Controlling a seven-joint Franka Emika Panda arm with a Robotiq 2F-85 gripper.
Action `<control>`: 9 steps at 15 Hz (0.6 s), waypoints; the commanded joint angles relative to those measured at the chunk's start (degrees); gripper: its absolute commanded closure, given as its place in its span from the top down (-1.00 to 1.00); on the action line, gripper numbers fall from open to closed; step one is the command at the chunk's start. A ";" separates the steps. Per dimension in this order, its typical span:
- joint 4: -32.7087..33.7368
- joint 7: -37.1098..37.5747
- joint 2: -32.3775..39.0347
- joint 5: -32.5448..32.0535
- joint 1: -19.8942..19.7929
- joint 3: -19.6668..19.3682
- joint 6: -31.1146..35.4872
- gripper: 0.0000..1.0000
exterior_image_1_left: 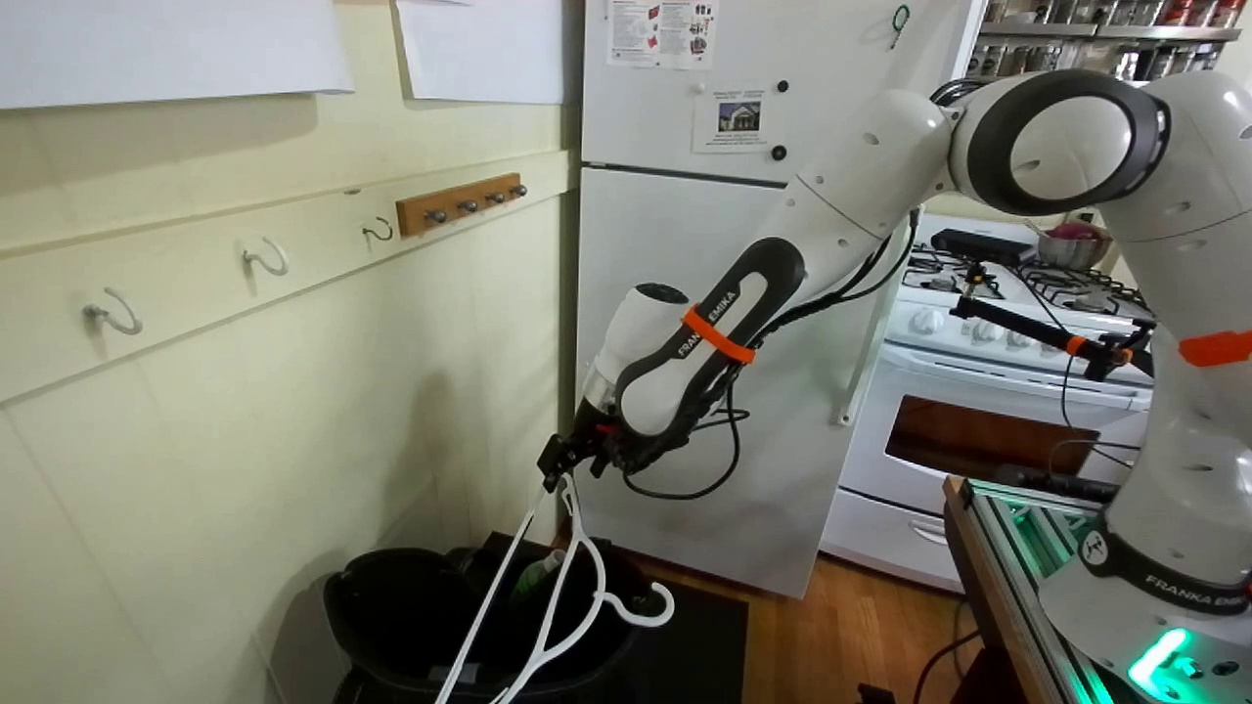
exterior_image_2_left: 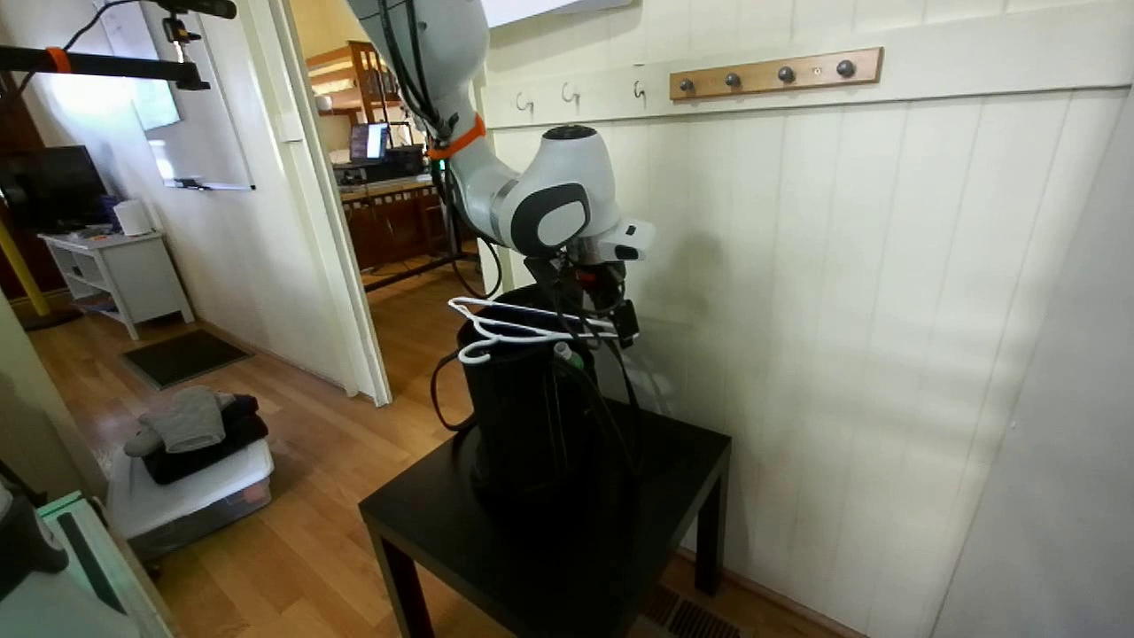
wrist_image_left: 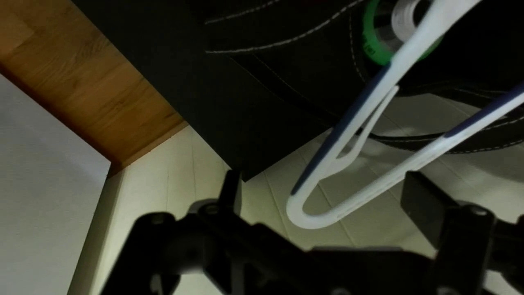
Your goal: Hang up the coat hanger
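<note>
The gripper (wrist_image_left: 322, 183) is unclenched, its fingers (wrist_image_left: 428, 200) spread wide; in the wrist view, a corner of the white coat hanger (wrist_image_left: 371, 98) shows between them (whether either touches it, I cannot tell). The hanger lies across the top of a black bin (exterior_image_2_left: 514, 425) on a low black table (exterior_image_2_left: 443, 509), one bar partly covering a green bottle (wrist_image_left: 374, 47). A wooden peg rack (exterior_image_2_left: 759, 77) is fixed higher on the wall (exterior_image_2_left: 842, 248).

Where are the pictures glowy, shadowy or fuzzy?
Green light glows on the robot's base in an exterior view; soft shadows fall on the wall in both exterior views; in the wrist view, the gripper looks dark and blurry, while the hanger looks clearer.
</note>
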 commanded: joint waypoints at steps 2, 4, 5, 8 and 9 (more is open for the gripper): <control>-0.05 1.21 -1.37 -0.23 1.83 -1.61 -5.65 1.00; 0.99 1.23 -0.73 -0.29 2.02 -1.64 -6.85 1.00; 1.58 1.30 -0.34 -0.42 2.22 -1.72 -7.43 1.00; 2.59 1.68 0.12 -1.17 3.13 -2.45 -10.06 1.00; 2.74 1.86 0.09 -1.41 3.56 -2.81 -10.88 1.00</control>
